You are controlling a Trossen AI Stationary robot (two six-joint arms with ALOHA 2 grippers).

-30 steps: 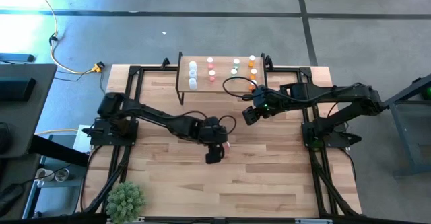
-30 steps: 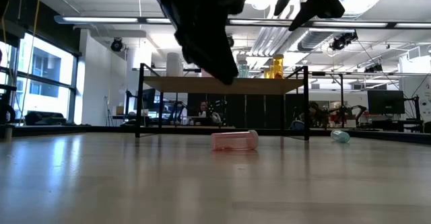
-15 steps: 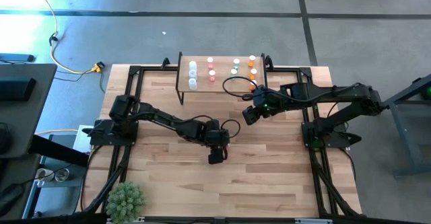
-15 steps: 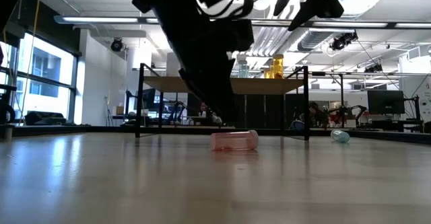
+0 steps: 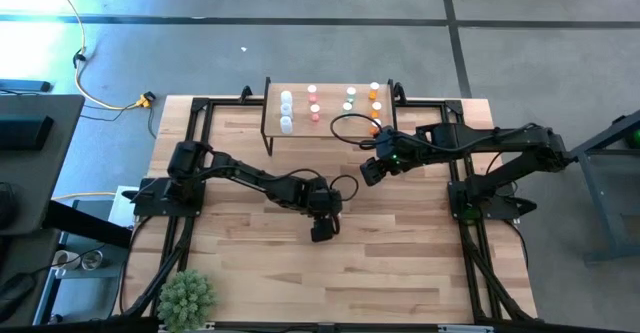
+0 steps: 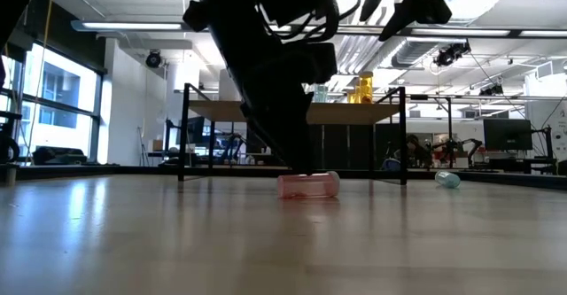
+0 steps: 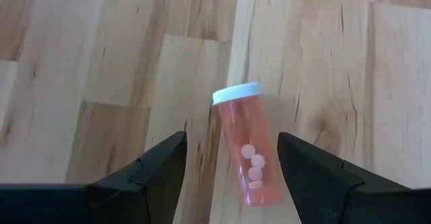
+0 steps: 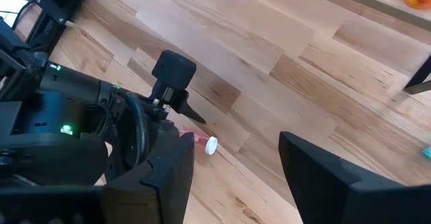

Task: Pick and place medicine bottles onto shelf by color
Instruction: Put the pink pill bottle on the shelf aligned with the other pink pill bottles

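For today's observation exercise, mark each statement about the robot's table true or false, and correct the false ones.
1. The pink bottle lies on its side on the table. True.
2. The left gripper is shut on the pink bottle. False: its fingers stand open on either side of it, not gripping.
3. The shelf already carries bottles. True.
4. The right gripper holds an orange bottle. False: it hangs open and empty near the shelf.
5. The green plant stands on the shelf. False: it stands at a near corner of the table.
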